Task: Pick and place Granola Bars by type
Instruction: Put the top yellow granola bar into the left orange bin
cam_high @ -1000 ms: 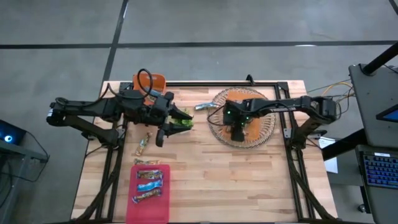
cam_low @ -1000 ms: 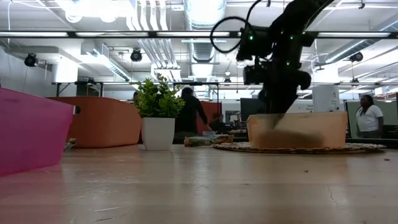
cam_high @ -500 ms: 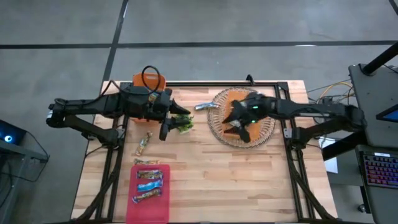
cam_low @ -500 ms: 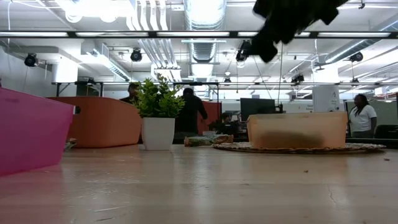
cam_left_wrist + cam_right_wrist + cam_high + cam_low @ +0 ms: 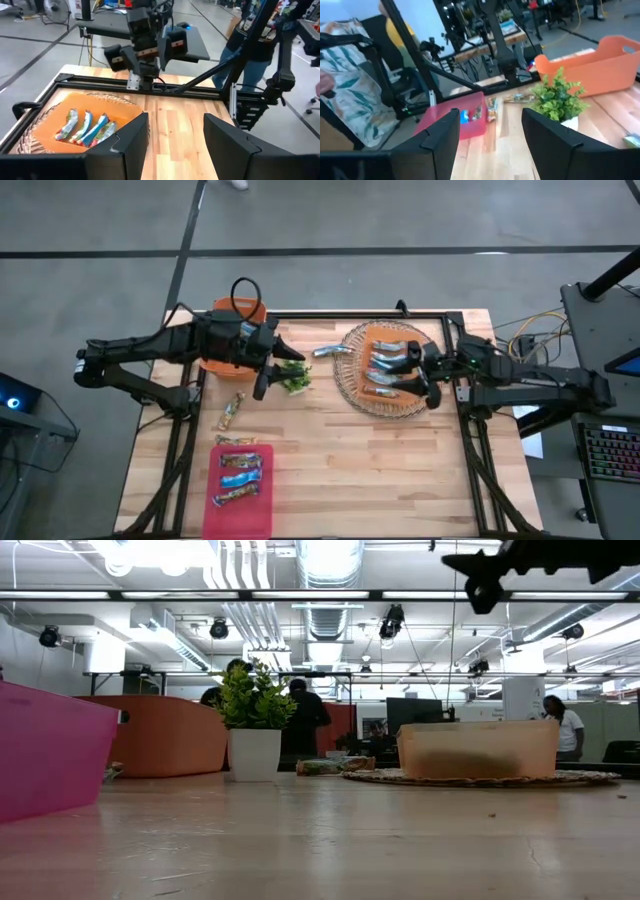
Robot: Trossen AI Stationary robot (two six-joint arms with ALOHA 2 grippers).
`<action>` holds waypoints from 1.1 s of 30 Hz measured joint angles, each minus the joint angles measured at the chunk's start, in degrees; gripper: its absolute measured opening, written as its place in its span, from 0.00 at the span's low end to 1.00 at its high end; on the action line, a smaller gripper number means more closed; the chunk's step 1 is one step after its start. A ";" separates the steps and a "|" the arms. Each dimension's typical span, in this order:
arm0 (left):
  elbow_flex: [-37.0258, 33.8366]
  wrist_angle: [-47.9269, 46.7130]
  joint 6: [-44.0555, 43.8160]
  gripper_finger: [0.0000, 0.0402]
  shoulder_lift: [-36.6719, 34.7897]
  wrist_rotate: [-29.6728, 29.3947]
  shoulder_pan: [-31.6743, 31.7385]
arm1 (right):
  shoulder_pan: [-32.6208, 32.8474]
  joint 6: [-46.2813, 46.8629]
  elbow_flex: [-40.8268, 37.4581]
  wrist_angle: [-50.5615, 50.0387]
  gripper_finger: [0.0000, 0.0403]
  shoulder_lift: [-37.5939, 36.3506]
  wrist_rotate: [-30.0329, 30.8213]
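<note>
Several silver-blue Granola Bars (image 5: 385,370) (image 5: 87,127) lie side by side in an orange tray on a round woven mat (image 5: 352,395) at the far right. More bars (image 5: 240,475) (image 5: 470,115) lie in the pink bin (image 5: 262,515) at the near left. One loose bar (image 5: 232,412) and another (image 5: 328,350) lie on the wood. My right gripper (image 5: 412,375) (image 5: 490,117) hangs open and empty, high over the mat's right side, pointing level. My left gripper (image 5: 280,372) (image 5: 175,120) hovers open and empty above the small plant (image 5: 293,378).
An orange bin (image 5: 225,315) (image 5: 600,65) stands at the far left. The potted plant (image 5: 254,720) stands on the wood between the arms. Bare wood (image 5: 380,470) spreads over the near right. People stand in the room beyond the table.
My right gripper has risen out of the orange tray and drawn back toward the table's right edge, tipping from pointing down to level. The bars in the tray now show uncovered. My left gripper has drifted a little toward the far edge.
</note>
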 joint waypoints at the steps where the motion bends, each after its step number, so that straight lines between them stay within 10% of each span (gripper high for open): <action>1: 0.00 -0.27 0.00 0.43 0.00 0.72 0.24 | 0.25 -0.28 -0.50 0.04 0.50 -1.17 0.05; 33: 0.00 2.51 -0.17 0.43 14.13 -0.42 8.47 | 0.65 1.74 -24.65 0.03 0.50 -27.66 13.64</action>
